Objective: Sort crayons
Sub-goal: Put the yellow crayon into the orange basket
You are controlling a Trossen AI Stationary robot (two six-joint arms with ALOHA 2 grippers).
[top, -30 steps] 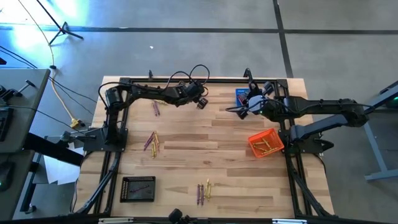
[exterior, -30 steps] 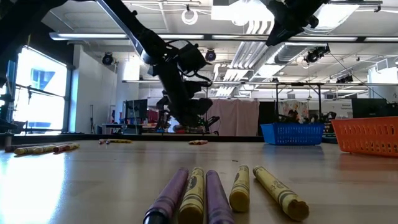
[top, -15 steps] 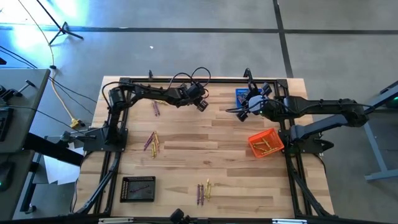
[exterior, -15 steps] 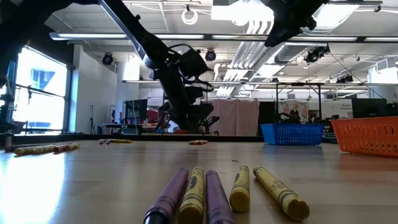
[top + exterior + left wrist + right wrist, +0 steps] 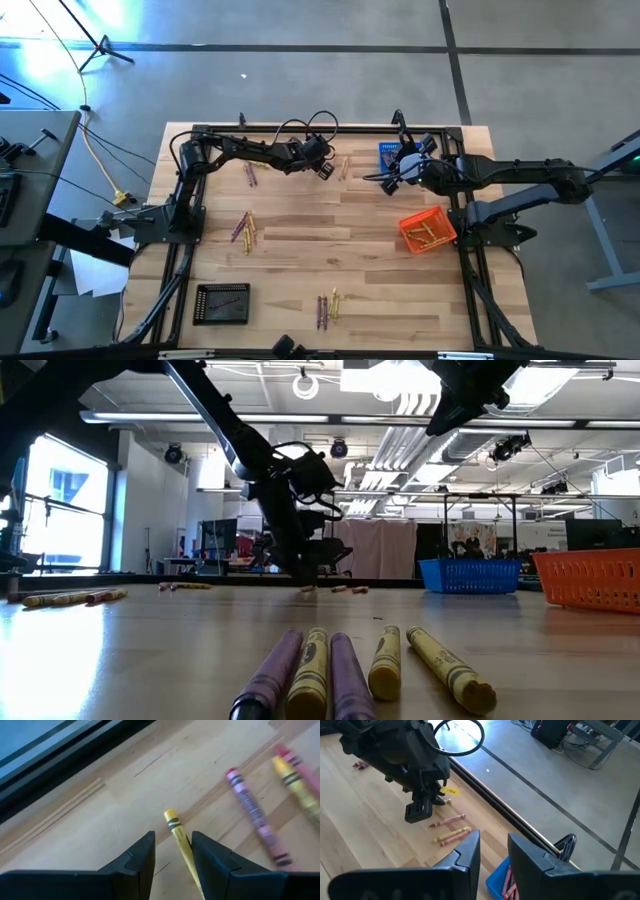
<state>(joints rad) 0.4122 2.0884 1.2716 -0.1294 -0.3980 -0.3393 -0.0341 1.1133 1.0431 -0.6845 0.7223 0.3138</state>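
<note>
Crayons lie in small groups on the wooden table (image 5: pixel 300 260): near the far left (image 5: pixel 250 175), mid left (image 5: pixel 243 228), at the near edge (image 5: pixel 328 307) and at the far middle (image 5: pixel 345 165). My left gripper (image 5: pixel 322 168) is low over the table near its far edge, open. A yellow crayon (image 5: pixel 177 834) lies flat on the wood between its fingers (image 5: pixel 172 852). A purple-maroon crayon (image 5: pixel 252 812) and another yellow one (image 5: pixel 295 785) lie beside it. My right gripper (image 5: pixel 385 180) hangs high near the blue basket (image 5: pixel 390 152), open with nothing between its fingers (image 5: pixel 492 847). My left gripper stands astride the yellow crayon, slanting down from above with the fingers lying along it. The crayon's near part (image 5: pixel 187 857) runs close by the inner edge of one finger (image 5: pixel 210 857). Whether that finger touches it, I cannot tell.
An orange basket (image 5: pixel 428 232) holding crayons stands at the right. A black basket (image 5: pixel 222 303) sits at the near left. The blue basket holds crayons (image 5: pixel 507 882). A dark frame (image 5: pixel 300 128) runs along the table's far edge, close behind my left gripper.
My left gripper has sunk toward the table near its far edge. Two crayons just to its right now show in the high and low views.
</note>
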